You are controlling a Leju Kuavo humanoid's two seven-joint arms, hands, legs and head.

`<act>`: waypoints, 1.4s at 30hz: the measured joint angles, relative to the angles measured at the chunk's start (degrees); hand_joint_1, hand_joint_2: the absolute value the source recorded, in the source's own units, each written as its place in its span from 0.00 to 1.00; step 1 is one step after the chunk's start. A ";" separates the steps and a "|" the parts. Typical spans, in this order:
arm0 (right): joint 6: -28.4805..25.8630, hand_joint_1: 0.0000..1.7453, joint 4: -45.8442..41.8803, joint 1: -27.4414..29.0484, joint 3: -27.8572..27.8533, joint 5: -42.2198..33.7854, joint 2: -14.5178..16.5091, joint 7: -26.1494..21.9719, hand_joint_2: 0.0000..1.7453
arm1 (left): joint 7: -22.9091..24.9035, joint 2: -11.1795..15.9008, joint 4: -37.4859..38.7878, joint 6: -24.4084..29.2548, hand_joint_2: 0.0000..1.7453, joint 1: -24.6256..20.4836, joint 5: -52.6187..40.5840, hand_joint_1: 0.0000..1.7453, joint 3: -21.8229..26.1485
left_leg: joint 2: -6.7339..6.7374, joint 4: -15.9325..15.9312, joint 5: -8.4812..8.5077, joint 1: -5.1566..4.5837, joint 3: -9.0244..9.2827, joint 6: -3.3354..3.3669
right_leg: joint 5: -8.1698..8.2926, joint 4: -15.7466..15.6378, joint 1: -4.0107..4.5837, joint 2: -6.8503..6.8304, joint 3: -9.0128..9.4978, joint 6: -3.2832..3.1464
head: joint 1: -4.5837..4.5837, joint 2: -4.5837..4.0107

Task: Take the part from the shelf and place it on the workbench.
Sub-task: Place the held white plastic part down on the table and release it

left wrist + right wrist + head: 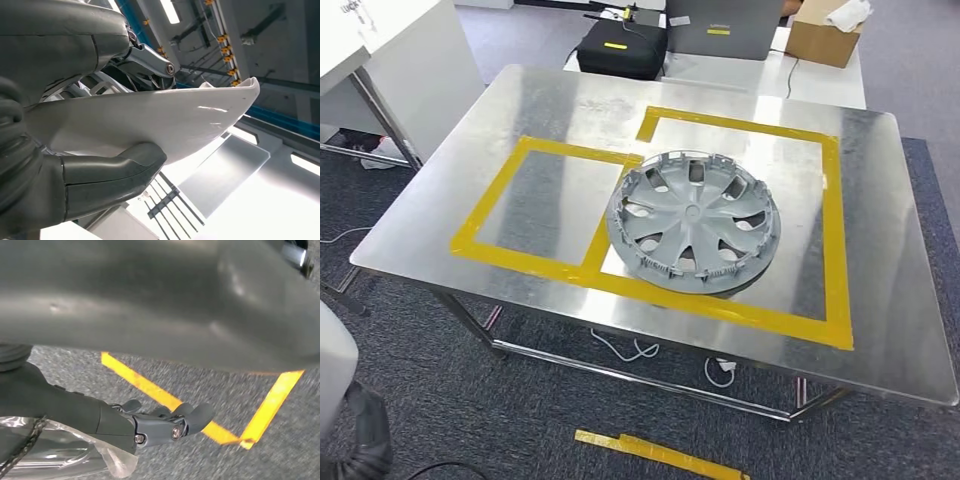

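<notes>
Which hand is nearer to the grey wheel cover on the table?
Cannot tell. The left hand lies against a white shell, the right hand hangs over taped carpet; neither touches the wheel cover.

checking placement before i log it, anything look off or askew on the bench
One thing: the hubcap lies inner side up and does not sit wholly inside the large taped box. Its left edge crosses the yellow tape shared with the smaller box. No damage visible.
</notes>
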 joint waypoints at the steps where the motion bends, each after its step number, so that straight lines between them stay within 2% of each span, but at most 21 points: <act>1: 0.03 0.00 -0.16 -0.12 -0.08 -0.09 0.03 0.02 0.00 | 0.00 0.02 0.15 0.00 1.00 0.02 -0.27 1.00 -0.02 | 0.04 1.62 0.70 0.04 -0.56 -0.35 | -0.18 -0.40 -0.12 0.08 0.64 -0.36 | 0.04 0.00; 3: 0.11 0.00 -0.47 -0.36 -0.23 -0.33 0.08 0.09 0.00 | 0.01 0.04 0.59 0.00 1.00 0.04 -0.75 1.00 -0.06 | 0.11 7.32 1.21 0.19 -3.76 -1.08 | -0.69 -1.47 -0.45 0.16 2.30 -0.97 | 0.00 0.00; 5: 0.24 0.00 -0.70 -0.44 -0.36 -0.54 0.10 0.28 0.00 | 0.29 0.07 1.17 -0.01 1.00 0.06 -1.39 1.00 -0.11 | 0.16 13.26 -1.35 0.58 -8.17 -1.72 | -1.43 -2.32 -0.56 0.26 3.95 -1.29 | -0.05 0.00; 7: 0.41 0.00 -0.98 -0.43 -0.69 -0.68 0.14 0.59 0.00 | 2.03 0.43 1.96 -0.01 1.00 0.03 -2.91 1.00 -0.49 | 0.18 15.58 -4.02 0.95 -11.48 -2.06 | -2.38 -2.61 -0.66 0.60 5.35 -1.19 | -0.03 0.00; 8: 0.53 0.00 -1.14 -0.42 -0.93 -0.75 0.18 0.76 0.00 | 3.76 0.93 2.41 -0.02 1.00 -0.01 -4.02 1.00 -0.93 | 0.18 14.72 -3.51 1.08 -12.20 -2.14 | -2.90 -2.62 -0.74 0.86 6.05 -1.06 | -0.02 0.00; 11: 0.91 0.00 -1.57 -0.57 -1.67 -1.01 0.32 1.23 0.00 | 10.63 3.71 3.80 -0.21 1.00 -0.48 -7.30 1.00 -3.04 | -0.28 6.09 4.57 1.23 -11.57 -2.19 | -4.36 -2.66 -1.06 1.82 7.82 -0.27 | -0.03 0.00; 12: 1.00 0.00 -1.70 -0.72 -1.95 -1.14 0.33 1.38 0.00 | 12.66 4.77 4.28 -0.36 1.00 -0.78 -7.88 1.00 -3.80 | -0.60 3.85 5.77 1.11 -11.36 -2.03 | -4.68 -2.68 -1.13 2.12 8.00 0.11 | -0.10 0.00; 15: 1.16 0.00 -2.08 -1.06 -2.78 -1.49 0.33 1.75 0.00 | 16.18 7.53 5.36 -0.63 1.00 -1.34 -8.28 1.00 -5.82 | -0.93 2.39 6.32 0.79 -11.37 -0.96 | -5.31 -2.88 -1.13 2.87 7.73 1.24 | -0.17 0.00; 18: 1.23 0.00 -2.35 -1.21 -3.33 -1.58 0.32 1.82 0.00 | 17.48 9.46 5.64 -0.58 1.00 -2.03 -8.32 1.00 -7.52 | -0.12 1.45 7.35 1.00 -10.54 0.10 | -7.15 -0.84 -0.99 1.86 7.16 1.88 | -0.07 0.00; 21: 1.27 0.00 -2.53 -1.54 -3.76 -1.69 0.31 1.83 0.00 | 18.27 10.82 5.85 -0.47 1.00 -2.27 -8.46 1.00 -8.80 | 0.93 1.23 6.94 0.70 -10.13 0.95 | -11.78 9.57 -0.70 0.65 1.27 1.87 | -0.04 0.00; 22: 1.29 0.00 -2.54 -1.51 -3.91 -1.73 0.31 1.84 0.00 | 18.46 11.20 5.96 -0.46 1.00 -2.31 -8.50 1.00 -9.13 | 1.21 1.23 6.74 0.50 -9.97 1.16 | -12.17 12.16 -0.65 0.61 -0.50 1.78 | -0.06 0.00; 24: 1.31 0.00 -2.56 -1.38 -4.25 -1.77 0.31 1.85 0.00 | 18.65 11.82 6.13 -0.45 1.00 -2.39 -8.52 1.00 -9.64 | 1.61 1.24 6.28 0.12 -9.38 1.36 | -9.35 11.04 -0.44 0.46 -0.91 1.32 | -0.05 0.00; 25: 1.31 0.00 -2.61 -1.35 -4.37 -1.78 0.31 1.85 0.00 | 18.67 12.08 6.19 -0.44 1.00 -2.42 -8.52 1.00 -9.86 | 1.82 1.24 5.99 -0.05 -8.93 1.38 | -6.75 7.52 -0.21 0.06 0.42 0.87 | -0.05 0.00; 27: 1.32 0.00 -2.77 -1.53 -4.51 -1.78 0.25 1.84 0.00 | 18.69 12.51 6.28 -0.40 1.00 -2.49 -8.57 1.00 -10.19 | 2.26 1.31 5.38 -0.41 -8.20 1.19 | -3.46 0.76 0.41 -1.53 3.36 -0.10 | -0.09 0.00; 29: 1.33 0.00 -2.87 -1.80 -4.55 -1.77 0.20 1.84 0.00 | 18.93 12.97 6.38 -0.36 1.00 -2.56 -8.76 1.00 -10.45 | 2.84 1.33 5.07 -0.56 -7.93 0.75 | -3.01 -1.70 0.82 -2.27 4.61 -0.60 | -0.14 0.00; 31: 1.33 0.00 -2.90 -1.85 -4.56 -1.76 0.19 1.85 0.00 | 19.53 13.49 6.43 -0.35 1.00 -2.64 -9.09 1.00 -10.60 | 3.29 1.26 4.91 -0.54 -7.77 0.25 | -2.66 -2.24 0.66 -1.57 4.90 -0.82 | -0.11 0.00; 33: 1.38 0.00 -2.92 -1.85 -4.61 -1.72 0.18 1.85 0.00 | 20.37 14.09 6.45 -0.45 1.00 -2.72 -9.59 1.00 -10.61 | 2.55 2.99 3.53 -0.43 -8.29 -0.48 | -2.32 -2.76 0.19 -1.03 5.15 -1.13 | -0.26 0.00; 36: 1.45 0.00 -2.91 -2.01 -4.63 -1.30 0.18 1.84 0.00 | 22.08 15.15 6.68 -1.51 1.00 -2.90 -10.47 1.00 -10.54 | 1.43 12.49 -1.19 0.27 -12.73 -1.59 | -2.24 -2.96 -0.11 -0.38 5.27 -1.31 | -0.43 0.00; 37: 1.46 0.00 -2.90 -2.02 -4.63 -1.09 0.17 1.84 0.00 | 22.64 15.48 6.85 -2.01 1.00 -2.95 -10.64 1.00 -10.48 | 1.42 15.26 -1.94 0.54 -14.17 -1.83 | -2.27 -2.96 -0.12 -0.19 5.30 -1.31 | -0.41 0.00; 39: 1.50 0.00 -2.81 -2.02 -4.63 -0.80 0.16 1.85 0.00 | 23.77 16.14 7.20 -3.33 1.00 -3.07 -11.11 1.00 -10.19 | 1.42 15.05 -0.08 0.97 -14.47 -2.14 | -2.36 -2.95 -0.21 0.16 5.48 -1.21 | -0.41 0.00; 42: 1.69 0.00 -2.53 -2.16 -4.63 -0.61 0.09 1.79 0.00 | 25.74 17.14 7.87 -6.19 1.00 -3.39 -12.43 1.00 -8.97 | 1.30 4.42 5.57 1.24 -9.85 -2.14 | -2.62 -2.89 -0.30 0.62 5.87 -0.66 | -0.42 0.00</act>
